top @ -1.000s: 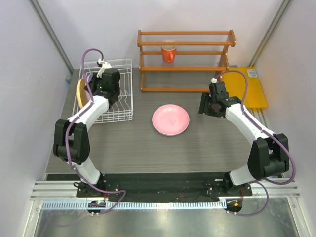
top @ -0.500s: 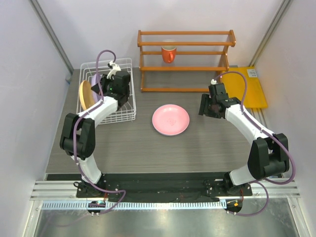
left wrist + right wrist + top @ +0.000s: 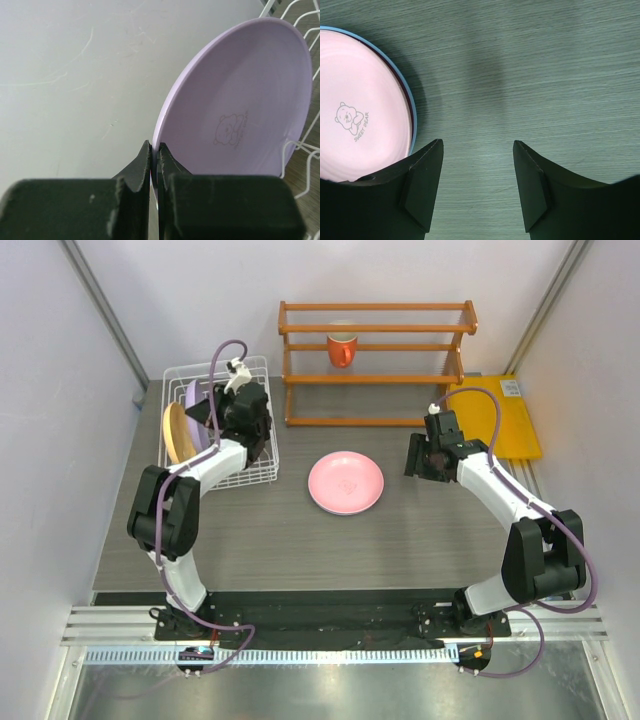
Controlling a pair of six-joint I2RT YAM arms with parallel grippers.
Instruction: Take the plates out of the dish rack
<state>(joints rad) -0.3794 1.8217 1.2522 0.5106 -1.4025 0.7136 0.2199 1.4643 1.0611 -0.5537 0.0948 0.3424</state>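
Note:
The white wire dish rack (image 3: 255, 468) stands at the far left. An orange-yellow plate (image 3: 174, 433) stands on edge at its left side. A lilac plate (image 3: 193, 393) stands upright behind it. My left gripper (image 3: 208, 410) is shut on the lilac plate's rim, as the left wrist view shows: gripper (image 3: 154, 148), plate (image 3: 240, 110), rack wires (image 3: 306, 20). A pink plate (image 3: 345, 482) lies flat mid-table. In the right wrist view it (image 3: 360, 115) rests on a light blue plate, of which only the rim (image 3: 413, 120) shows. My right gripper (image 3: 413, 457) is open and empty just right of this stack (image 3: 477, 145).
An orange wooden shelf (image 3: 377, 360) with an orange mug (image 3: 341, 348) stands at the back. A yellow board (image 3: 497, 417) lies at the far right. Grey walls close in both sides.
My left wrist has swung right and toward the back, and the lilac plate still stands in the rack. The rack has shifted slightly right. The right arm has barely moved.

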